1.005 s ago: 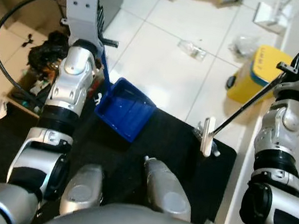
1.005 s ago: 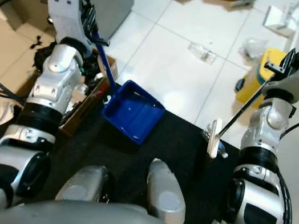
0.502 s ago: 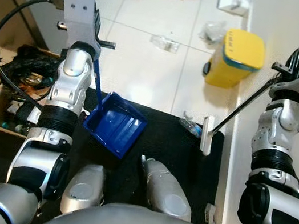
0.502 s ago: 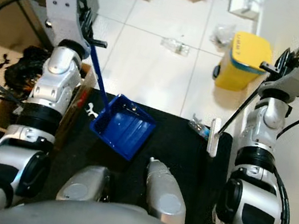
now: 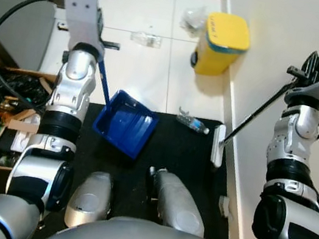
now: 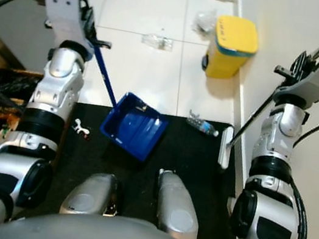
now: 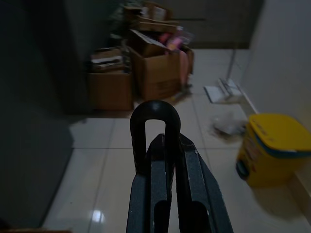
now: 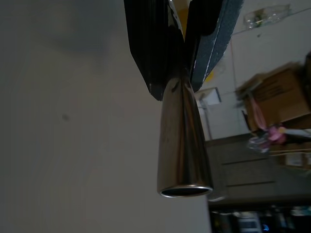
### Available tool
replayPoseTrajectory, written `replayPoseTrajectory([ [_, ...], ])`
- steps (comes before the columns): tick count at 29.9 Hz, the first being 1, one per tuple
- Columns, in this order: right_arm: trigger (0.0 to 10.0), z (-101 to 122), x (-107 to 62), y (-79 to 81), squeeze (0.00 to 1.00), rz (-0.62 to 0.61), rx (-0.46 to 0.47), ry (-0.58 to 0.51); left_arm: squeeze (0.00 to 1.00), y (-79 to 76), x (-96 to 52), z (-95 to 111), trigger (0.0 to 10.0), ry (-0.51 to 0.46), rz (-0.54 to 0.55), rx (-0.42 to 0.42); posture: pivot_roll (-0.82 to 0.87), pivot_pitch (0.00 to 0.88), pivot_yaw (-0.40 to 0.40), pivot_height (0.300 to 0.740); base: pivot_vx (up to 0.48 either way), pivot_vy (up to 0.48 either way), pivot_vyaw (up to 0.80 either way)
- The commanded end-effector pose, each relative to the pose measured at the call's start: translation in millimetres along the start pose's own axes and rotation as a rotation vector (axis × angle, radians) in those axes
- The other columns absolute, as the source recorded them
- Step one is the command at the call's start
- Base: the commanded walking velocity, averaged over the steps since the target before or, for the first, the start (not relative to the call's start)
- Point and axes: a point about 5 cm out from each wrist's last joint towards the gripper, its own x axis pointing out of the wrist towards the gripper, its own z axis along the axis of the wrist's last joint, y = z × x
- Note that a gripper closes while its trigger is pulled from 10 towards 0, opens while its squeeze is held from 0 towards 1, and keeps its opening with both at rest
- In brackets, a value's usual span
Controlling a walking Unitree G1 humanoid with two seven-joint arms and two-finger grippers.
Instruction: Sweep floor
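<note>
Left gripper (image 7: 167,160) is closed around the looped top of the dustpan (image 5: 123,122) handle; the blue pan hangs below and to the right of it, back toward me, its tray resting on the black mat (image 5: 179,148) near the robot's feet. Right gripper (image 8: 177,63) is clamped on the broom (image 5: 253,114) just short of its metal tip; the thin dark shaft runs down and inward from that claw to the white head (image 5: 218,145), which sits at the mat's edge beside the wall.

Litter observed: a plastic bottle (image 5: 193,123) on the mat, between the pan and the broom head, below both claws; a second clear bottle (image 5: 146,39) on the white tiles further ahead of the left claw. A yellow bin (image 5: 222,36) stands against the wall, ahead of the right claw.

Assessment: both tools appear light and rigid. The polished broom tip is likely slippery, and a hold so near the end gives poor leverage; a grip lower on the shaft would steady the head. The bottles look light and prone to rolling away under a hard stroke.
</note>
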Motion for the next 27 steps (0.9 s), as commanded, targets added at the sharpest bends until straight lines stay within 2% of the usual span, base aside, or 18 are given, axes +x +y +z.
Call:
replayPoseTrajectory([
  [1,10.0,7.6,3.3,-1.6,0.0,0.001,-0.007,-0.033,0.0,-2.6,1.4,5.2,10.0,-0.027,-0.007,0.018,0.1,0.0,-0.035,0.74,0.0,0.0,-0.77],
  [20,10.0,7.6,3.2,-1.3,0.0,0.006,-0.008,-0.031,0.0,-2.1,2.6,3.3,10.0,-0.018,0.013,0.023,0.1,0.0,-0.038,0.74,0.0,0.0,-0.76],
  [24,10.0,7.6,3.1,-0.3,0.0,0.016,-0.002,-0.031,0.0,2.2,3.2,2.8,10.0,-0.011,0.047,0.032,0.1,0.0,-0.038,0.74,0.0,0.0,-0.73],
  [27,10.0,7.8,3.1,0.7,0.0,0.025,0.001,-0.032,0.0,6.5,4.0,3.3,10.0,-0.008,0.073,0.037,0.1,0.0,-0.04,0.74,0.0,0.0,-0.15],
])
